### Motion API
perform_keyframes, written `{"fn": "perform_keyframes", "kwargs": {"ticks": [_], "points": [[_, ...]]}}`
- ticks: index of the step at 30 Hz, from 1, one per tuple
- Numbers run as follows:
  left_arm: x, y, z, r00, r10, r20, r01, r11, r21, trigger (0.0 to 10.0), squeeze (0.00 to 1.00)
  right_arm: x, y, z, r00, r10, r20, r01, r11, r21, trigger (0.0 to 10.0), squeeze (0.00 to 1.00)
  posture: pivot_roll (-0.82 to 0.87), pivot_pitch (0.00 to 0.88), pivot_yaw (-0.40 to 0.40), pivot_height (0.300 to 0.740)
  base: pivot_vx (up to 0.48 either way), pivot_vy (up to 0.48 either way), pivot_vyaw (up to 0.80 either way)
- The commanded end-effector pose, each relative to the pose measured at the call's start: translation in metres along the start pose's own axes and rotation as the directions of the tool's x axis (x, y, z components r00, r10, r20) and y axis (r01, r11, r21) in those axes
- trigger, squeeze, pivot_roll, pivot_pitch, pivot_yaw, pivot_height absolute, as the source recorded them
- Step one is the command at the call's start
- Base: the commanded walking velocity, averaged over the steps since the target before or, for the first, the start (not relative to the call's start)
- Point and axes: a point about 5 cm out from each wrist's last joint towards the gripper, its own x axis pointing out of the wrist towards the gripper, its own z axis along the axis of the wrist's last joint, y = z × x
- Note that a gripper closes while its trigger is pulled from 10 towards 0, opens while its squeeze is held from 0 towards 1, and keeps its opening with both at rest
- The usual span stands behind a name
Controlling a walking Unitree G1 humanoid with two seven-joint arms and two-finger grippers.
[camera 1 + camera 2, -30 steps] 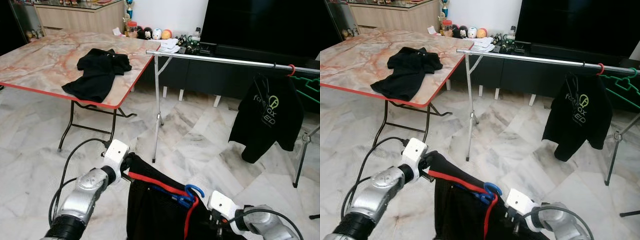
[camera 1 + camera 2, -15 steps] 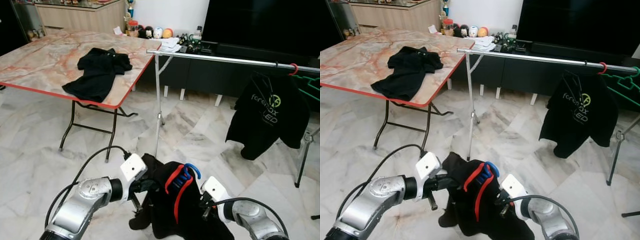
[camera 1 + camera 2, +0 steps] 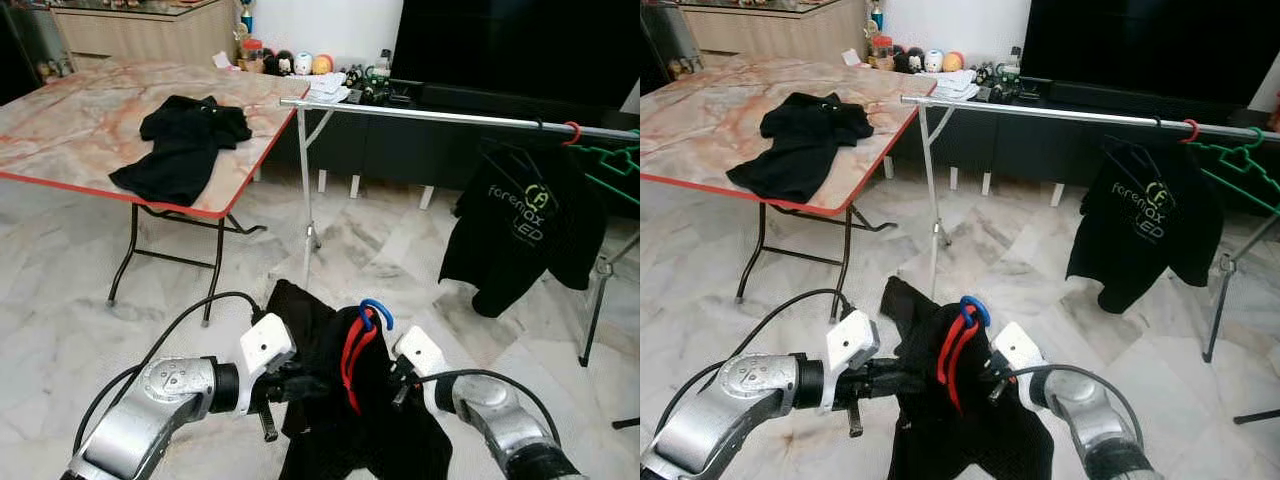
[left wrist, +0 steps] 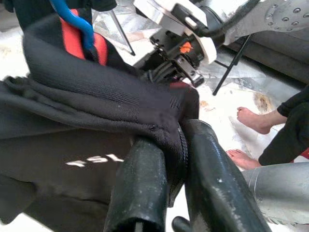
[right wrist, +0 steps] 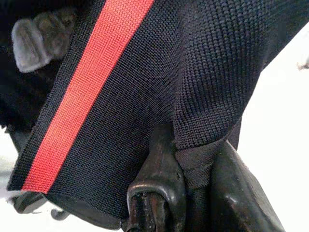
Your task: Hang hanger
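Closest to me, I have both grippers pinched on the same black shirt point(image 3: 340, 400), one at each shoulder: the left gripper point(image 4: 166, 181) has its two fingers clamped together on a fold of the cloth, and the right gripper point(image 5: 190, 183) is likewise closed on a seam beside the red stripe. I hold it that way, I think, so the garment stays spread on its hanger and does not slide off while I carry it. The blue hanger hook point(image 3: 375, 312) pokes up out of the collar between my two wrists, free of both grippers, which is what I need for catching the rail. In the left wrist view a person's bare feet point(image 4: 251, 121) stand on the marble floor point(image 3: 60, 300) just beyond the shirt, so I should mind that side. Farther off, the steel clothes rail point(image 3: 420, 115) runs across ahead of me; a black printed shirt point(image 3: 520, 230) already hangs near its right end, with a green hanger point(image 3: 1240, 165) beyond it. The bare stretch toward the left end looks like my target. Beyond, a folding table point(image 3: 60, 150) carries another black garment point(image 3: 180, 145) near its front edge.
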Motion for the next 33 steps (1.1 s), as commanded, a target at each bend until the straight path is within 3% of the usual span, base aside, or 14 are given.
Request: {"fn": "perform_keyframes", "kwargs": {"ticks": [1, 11, 17, 18, 24, 30, 33], "points": [[0.0, -0.006, 0.006, 0.999, -0.042, 0.008, 0.042, 0.999, 0.018, 10.0, 1.0, 0.0, -0.005, 0.006, 0.999, -0.034, 0.032, 0.034, 0.999, 0.01, 0.0, 0.0, 0.06, 0.04, -0.051, 0.74, 0.0, 0.0, 0.0], [-0.002, -0.01, 0.007, 0.997, -0.072, 0.007, 0.072, 0.997, 0.011, 10.0, 1.0, 0.001, -0.003, 0.003, 0.997, -0.054, 0.049, 0.053, 0.998, 0.025, 0.0, 0.0, 0.06, 0.024, -0.047, 0.74, 0.0, 0.0, 0.0], [-0.007, -0.001, 0.004, 0.999, -0.028, -0.026, 0.028, 0.999, 0.026, 10.0, 1.0, -0.004, 0.0, -0.001, 0.998, 0.032, 0.045, -0.029, 0.997, -0.072, 0.0, 0.0, 0.06, 0.026, -0.046, 0.74, 0.0, 0.0, 0.0], [-0.01, 0.0, 0.002, 0.999, -0.021, -0.046, 0.023, 0.999, 0.033, 10.0, 1.0, -0.007, 0.002, -0.004, 0.996, 0.091, 0.023, -0.087, 0.988, -0.131, 0.0, 0.0, 0.06, 0.028, -0.048, 0.74, 0.0, 0.0, 0.0], [-0.02, 0.005, -0.003, 0.996, 0.0, -0.09, 0.004, 0.999, 0.047, 10.0, 1.0, -0.022, 0.003, -0.017, 0.973, 0.223, -0.064, -0.232, 0.946, -0.225, 0.0, 0.0, 0.06, 0.034, -0.052, 0.74, 0.0, 0.0, 0.0], [-0.02, 0.01, -0.006, 0.994, -0.001, -0.109, 0.006, 0.999, 0.05, 10.0, 1.0, -0.036, 0.002, -0.032, 0.931, 0.313, -0.185, -0.354, 0.899, -0.258, 0.0, 0.0, 0.07, 0.033, -0.054, 0.74, 0.0, 0.0, 0.0], [-0.017, 0.011, -0.012, 0.987, -0.014, -0.157, 0.024, 0.998, 0.064, 10.0, 1.0, -0.037, 0.004, -0.029, 0.915, 0.363, -0.178, -0.401, 0.871, -0.283, 0.0, 0.0, 0.07, 0.036, -0.054, 0.74, 0.0, 0.0, 0.0]]}}
